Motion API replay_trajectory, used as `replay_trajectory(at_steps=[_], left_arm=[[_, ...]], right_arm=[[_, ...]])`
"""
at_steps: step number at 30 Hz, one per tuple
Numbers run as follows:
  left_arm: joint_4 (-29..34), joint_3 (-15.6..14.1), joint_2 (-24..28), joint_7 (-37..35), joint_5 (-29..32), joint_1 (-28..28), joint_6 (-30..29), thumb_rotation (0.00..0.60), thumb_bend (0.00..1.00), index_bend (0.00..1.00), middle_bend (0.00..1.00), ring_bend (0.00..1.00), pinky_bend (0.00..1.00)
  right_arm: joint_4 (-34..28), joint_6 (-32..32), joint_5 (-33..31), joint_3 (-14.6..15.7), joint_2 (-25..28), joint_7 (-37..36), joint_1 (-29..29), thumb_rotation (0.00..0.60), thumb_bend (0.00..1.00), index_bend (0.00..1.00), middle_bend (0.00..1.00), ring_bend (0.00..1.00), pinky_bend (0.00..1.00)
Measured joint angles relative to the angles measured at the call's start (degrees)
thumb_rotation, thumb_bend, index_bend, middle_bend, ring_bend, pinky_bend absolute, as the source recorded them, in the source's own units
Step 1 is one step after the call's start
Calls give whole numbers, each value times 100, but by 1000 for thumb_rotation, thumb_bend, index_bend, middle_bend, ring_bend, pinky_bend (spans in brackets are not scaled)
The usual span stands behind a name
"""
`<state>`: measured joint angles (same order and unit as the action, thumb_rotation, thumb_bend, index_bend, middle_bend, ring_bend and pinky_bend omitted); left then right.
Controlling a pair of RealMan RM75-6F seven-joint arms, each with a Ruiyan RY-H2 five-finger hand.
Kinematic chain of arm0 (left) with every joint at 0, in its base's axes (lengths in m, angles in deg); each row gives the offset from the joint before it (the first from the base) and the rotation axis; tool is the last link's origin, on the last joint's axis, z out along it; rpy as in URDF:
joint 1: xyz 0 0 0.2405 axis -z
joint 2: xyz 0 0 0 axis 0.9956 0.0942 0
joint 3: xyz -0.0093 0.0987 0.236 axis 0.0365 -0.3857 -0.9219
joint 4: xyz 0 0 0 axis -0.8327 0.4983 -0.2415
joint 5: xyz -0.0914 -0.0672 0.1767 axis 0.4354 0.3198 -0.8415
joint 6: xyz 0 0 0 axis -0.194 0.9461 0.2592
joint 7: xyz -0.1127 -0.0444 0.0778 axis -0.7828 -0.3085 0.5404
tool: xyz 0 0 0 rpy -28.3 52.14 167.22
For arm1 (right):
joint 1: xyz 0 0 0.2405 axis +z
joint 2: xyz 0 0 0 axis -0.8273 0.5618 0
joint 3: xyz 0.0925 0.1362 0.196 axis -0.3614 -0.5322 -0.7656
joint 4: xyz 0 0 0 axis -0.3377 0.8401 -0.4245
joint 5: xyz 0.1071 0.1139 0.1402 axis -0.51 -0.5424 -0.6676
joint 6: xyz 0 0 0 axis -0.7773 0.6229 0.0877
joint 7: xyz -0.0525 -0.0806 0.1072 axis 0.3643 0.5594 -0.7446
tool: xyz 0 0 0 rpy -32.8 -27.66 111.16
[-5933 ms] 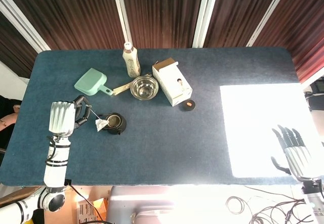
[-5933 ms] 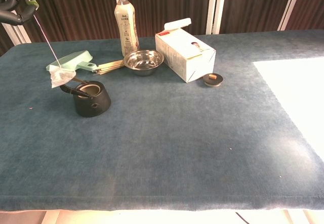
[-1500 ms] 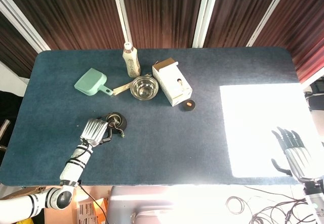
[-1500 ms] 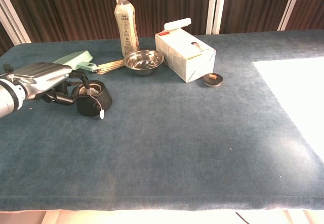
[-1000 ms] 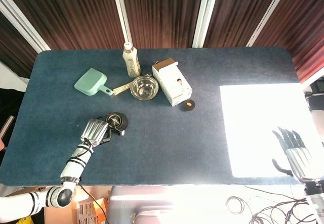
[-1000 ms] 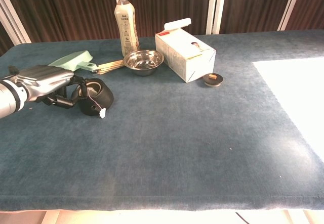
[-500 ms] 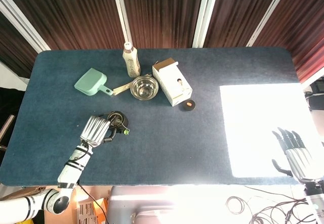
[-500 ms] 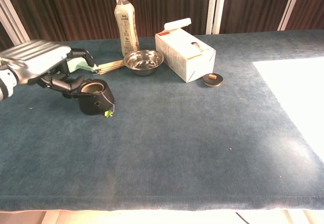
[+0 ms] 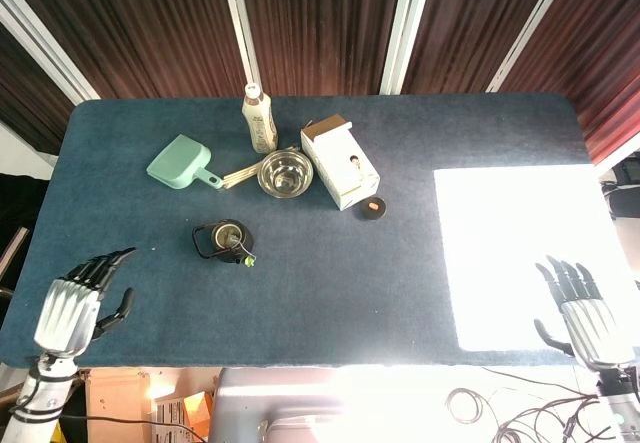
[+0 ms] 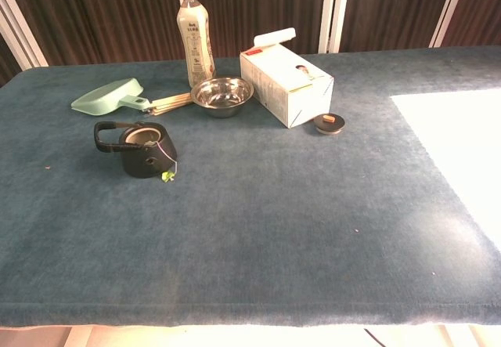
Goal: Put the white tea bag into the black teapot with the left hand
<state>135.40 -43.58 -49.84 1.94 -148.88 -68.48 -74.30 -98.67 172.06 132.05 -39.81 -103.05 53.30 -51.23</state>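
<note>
Black teapot (image 10: pixel 144 153): it stands upright on your bench (image 10: pixel 313 222), lid off, loop handle (image 10: pixel 108 135) out to its left in the chest view.
Inside the teapot: you can see a pale lining at the mouth; the white tea bag itself can't be made out from either view.
Tea bag string (image 10: pixel 170 155): it hangs over the teapot's rim and down the outside wall, ending in a small green tag (image 10: pixel 167 176) lying on the bench, touching the base.
Steel bowl (image 10: pixel 222 95): nothing shows inside it.
Bottle (image 10: pixel 196 40): capped, full of beige drink.
White carton (image 10: pixel 286 79): flap raised.
Left hand (image 9: pixel 72 305): yours sits at the bench's near-left edge, fingers spread, holding nothing, well apart from the teapot.
Right hand (image 9: pixel 582 308): fingers apart, holding nothing, at the near-right edge.
</note>
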Motion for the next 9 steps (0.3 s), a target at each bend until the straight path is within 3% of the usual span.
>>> replay_trajectory(at_steps=[5, 9], left_arm=[[-901, -213, 0, -1313, 3, -690, -314, 600, 262, 185, 88, 16, 173], [-1118, -300, 61, -1474, -57, -974, -353, 600, 261, 182, 88, 16, 171]], right_arm=[[-195, 171, -44, -18, -120, 263, -117, 600, 299, 0, 0, 0, 0], [-186, 209, -74, -20, -201, 387, -177, 600, 300, 0, 0, 0, 0]])
